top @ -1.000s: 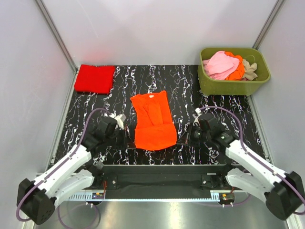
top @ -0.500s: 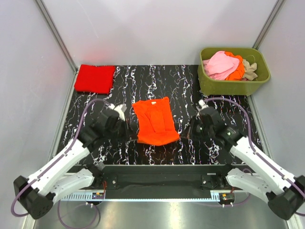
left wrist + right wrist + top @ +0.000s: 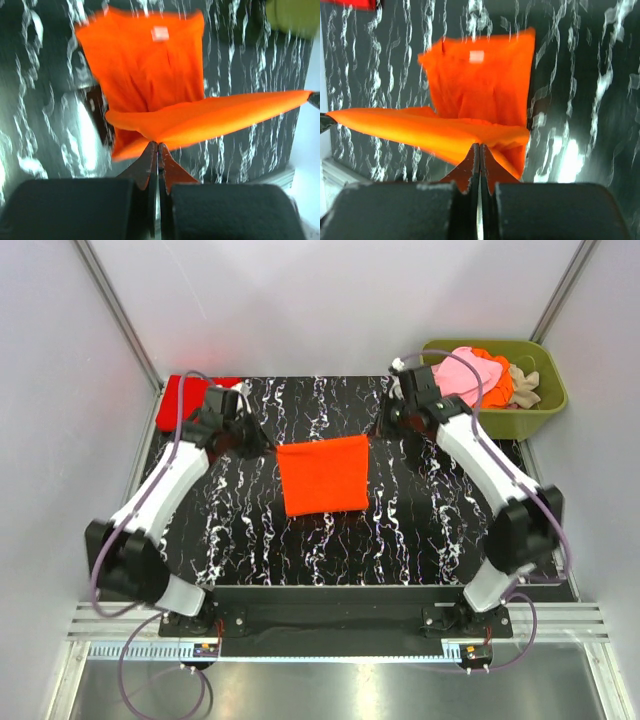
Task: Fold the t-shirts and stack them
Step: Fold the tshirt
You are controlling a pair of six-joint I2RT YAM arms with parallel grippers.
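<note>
Folding step: the orange t-shirt looks about half doubled over, its lifted edge not yet laid down.
Table: black marbled top, with the tub at its far right corner.
Orange t-shirt: mid-table, left of the tub and nearer the arm bases. One half lies flat and the other hangs from both grippers.
Tub: olive-green, with heaped shirts in pink, orange and beige inside.
Red t-shirt: folded flat, far left of the tub, partly behind the left arm.
Left gripper: clenched on the corner of the lifted edge farther from the tub.
Right gripper: clenched on the corner nearer the tub, close to its wall.
Neck label: white, on the flat collar half.
Deciding relation: the lifted edge is stretched taut from gripper to gripper, its long axis pointing toward the tub. The collar half lies beneath and beyond the fingertips, so both arms probably need to lower together.
</note>
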